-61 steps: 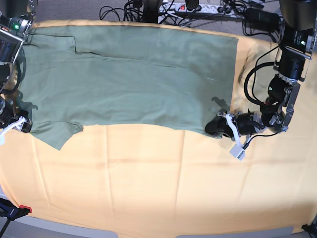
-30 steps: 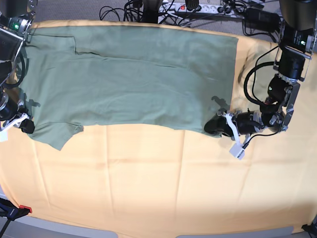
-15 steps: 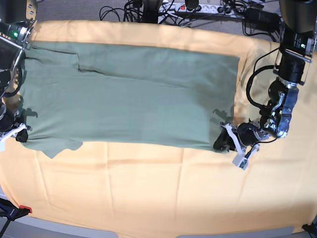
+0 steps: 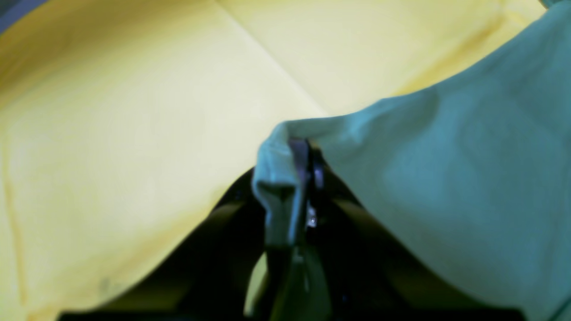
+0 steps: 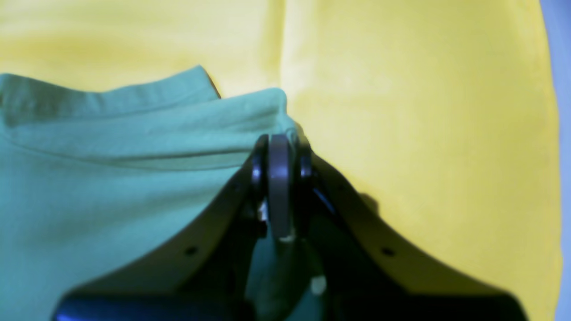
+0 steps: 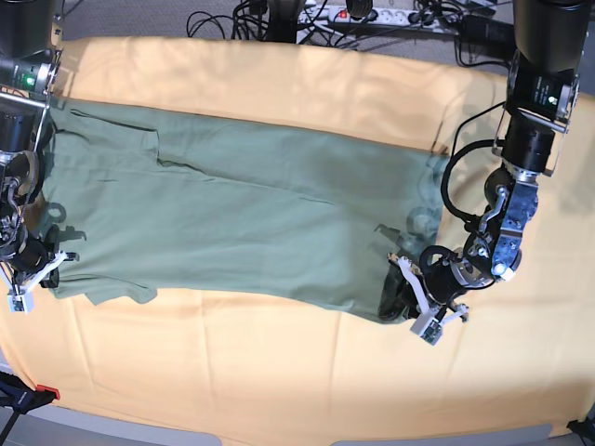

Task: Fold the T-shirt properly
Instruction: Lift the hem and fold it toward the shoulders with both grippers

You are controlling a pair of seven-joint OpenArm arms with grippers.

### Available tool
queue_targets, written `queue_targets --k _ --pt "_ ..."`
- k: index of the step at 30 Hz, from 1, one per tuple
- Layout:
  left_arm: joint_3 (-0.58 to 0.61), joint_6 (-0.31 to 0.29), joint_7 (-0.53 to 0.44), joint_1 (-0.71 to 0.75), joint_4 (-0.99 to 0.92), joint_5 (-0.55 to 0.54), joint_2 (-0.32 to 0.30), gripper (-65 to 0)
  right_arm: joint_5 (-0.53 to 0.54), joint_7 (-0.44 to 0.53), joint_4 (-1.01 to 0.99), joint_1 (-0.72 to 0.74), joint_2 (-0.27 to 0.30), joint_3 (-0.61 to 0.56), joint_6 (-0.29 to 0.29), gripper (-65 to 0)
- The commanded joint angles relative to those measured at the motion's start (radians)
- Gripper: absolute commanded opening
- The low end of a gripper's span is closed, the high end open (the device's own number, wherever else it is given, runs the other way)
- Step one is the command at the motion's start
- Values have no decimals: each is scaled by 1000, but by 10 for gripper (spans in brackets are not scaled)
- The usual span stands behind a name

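The sage-green T-shirt [image 6: 232, 214] lies spread across the orange-yellow cloth [image 6: 279, 372], stretched between my two arms. At the shirt's near right corner, my left gripper [image 6: 398, 295] is shut on the fabric. The left wrist view shows that corner of the T-shirt [image 4: 446, 169] bunched over the closed left gripper [image 4: 305, 156]. My right gripper [image 6: 45, 269] is shut on the shirt's near left edge. In the right wrist view the T-shirt [image 5: 111, 178] has a folded hem pinched in the right gripper [image 5: 279, 147].
Cables and a power strip [image 6: 372, 14] run along the back edge beyond the cloth. A red-tipped clamp [image 6: 37, 392] sits at the front left corner. Bare yellow cloth [image 5: 424, 133] stretches in front of the shirt and behind it.
Both grippers have dragged the shirt toward the front of the table. Its near edge sits lower and more yellow cloth shows behind it. The left grip stayed shut, and the right gripper has closed.
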Motion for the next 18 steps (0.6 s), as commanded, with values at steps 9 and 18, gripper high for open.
queue_targets --k 9,18 --pt "-11 -234 85 -7 13 -278 -85 -650 116 -66 18 2 34 6 229 -650" --pt "-11 -234 190 30 13 -383 -103 -650 165 -76 101 -109 56 6 254 -650"
